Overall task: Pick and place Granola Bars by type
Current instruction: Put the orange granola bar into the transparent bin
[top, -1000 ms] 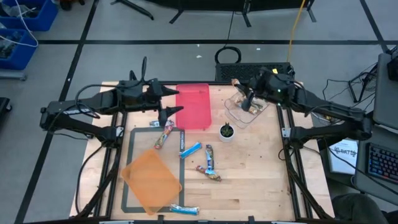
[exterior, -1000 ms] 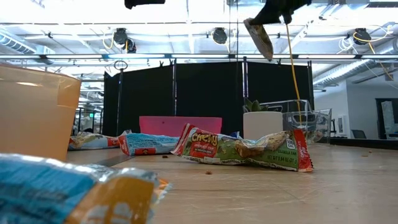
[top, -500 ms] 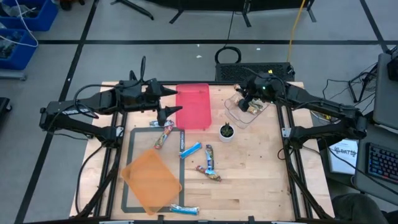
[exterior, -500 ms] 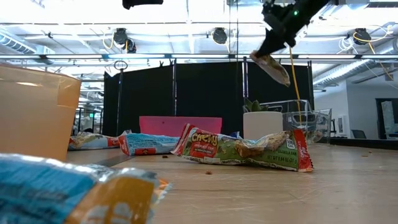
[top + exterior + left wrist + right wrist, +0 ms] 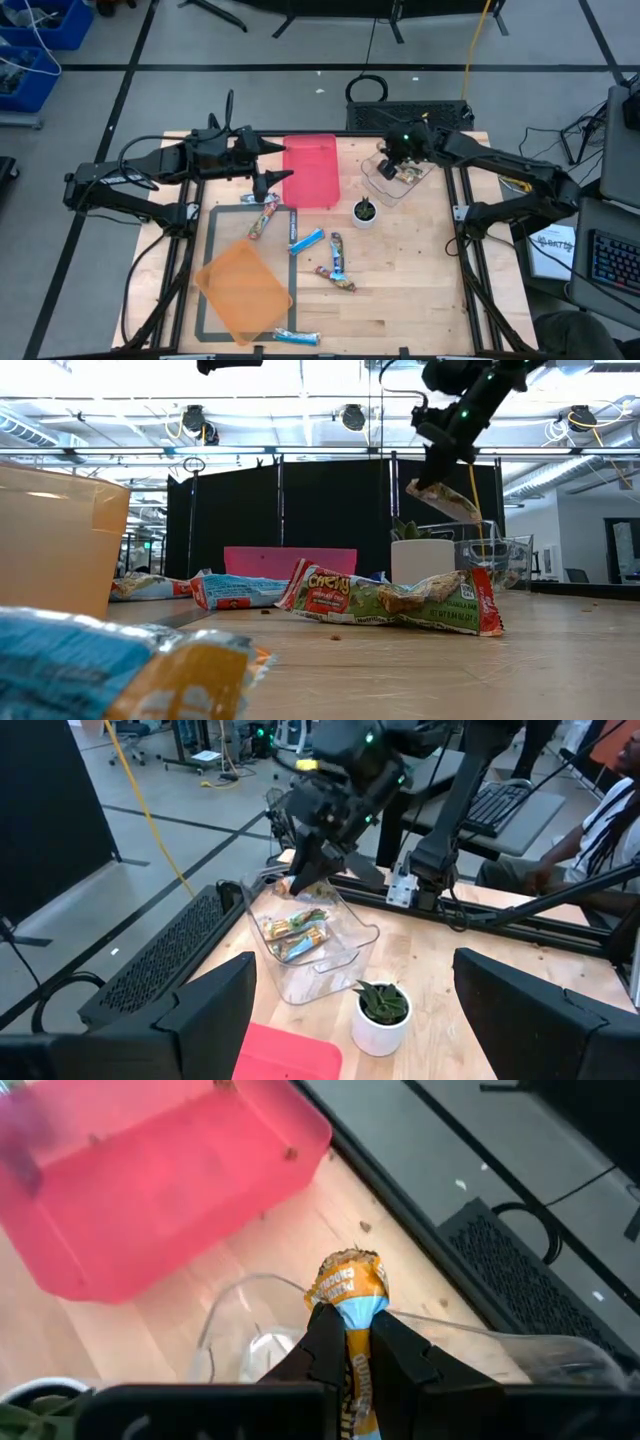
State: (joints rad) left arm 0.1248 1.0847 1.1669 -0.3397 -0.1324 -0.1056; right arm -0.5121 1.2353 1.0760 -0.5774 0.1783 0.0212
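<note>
- Orange bin (image 5: pixel 243 288) sits at the near left of the table, with one bar (image 5: pixel 297 337) by its near corner.
- Left gripper (image 5: pixel 272 162) hangs with jaws spread and empty at the left edge of the red bin (image 5: pixel 311 170) – it waits.
- Loose bars lie mid-table: a multicolour one (image 5: pixel 264 216) below the left gripper, a blue one (image 5: pixel 306 241), another (image 5: pixel 337 253) just right of it, and one more (image 5: pixel 336 279) nearer the front.
- The plant (image 5: pixel 365 211) stands between those bars and the clear bin (image 5: pixel 396 178).
- Right gripper (image 5: pixel 397 160) is clenched on a tan bar (image 5: pixel 350 1290) – the bar hangs above the clear bin, where two like bars (image 5: pixel 295 932) already lie.
- Step in hand, as I judge it: placing this tan bar with its own kind.
- Next move calls for a short descent so the bar's free end clears the bin wall, then letting go inside; a release from this height could bounce it over the low rim.
</note>
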